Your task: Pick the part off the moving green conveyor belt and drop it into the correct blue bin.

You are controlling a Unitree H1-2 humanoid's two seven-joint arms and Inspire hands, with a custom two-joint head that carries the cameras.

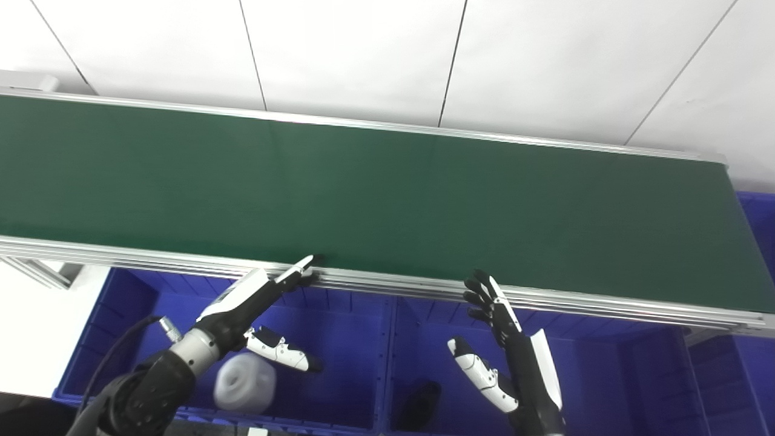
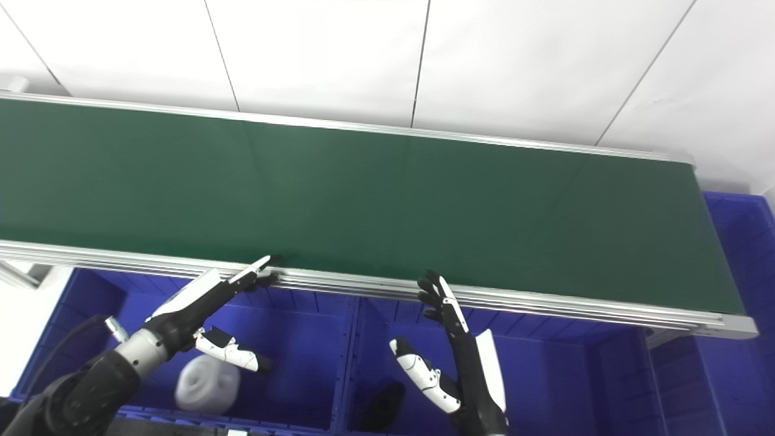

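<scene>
The green conveyor belt (image 1: 387,200) runs across the view and carries no part. My left hand (image 1: 260,303) is open and empty, fingers stretched toward the belt's near rail, above the left blue bin (image 1: 339,339). A white part (image 1: 245,383) lies in that bin under the hand. My right hand (image 1: 505,345) is open and empty, fingers up by the rail, above the middle blue bin (image 1: 605,375). A black part (image 1: 421,402) lies in the middle bin.
The belt's aluminium near rail (image 1: 581,300) runs just ahead of both hands. Another blue bin (image 1: 760,224) stands past the belt's right end. A white wall is behind the belt.
</scene>
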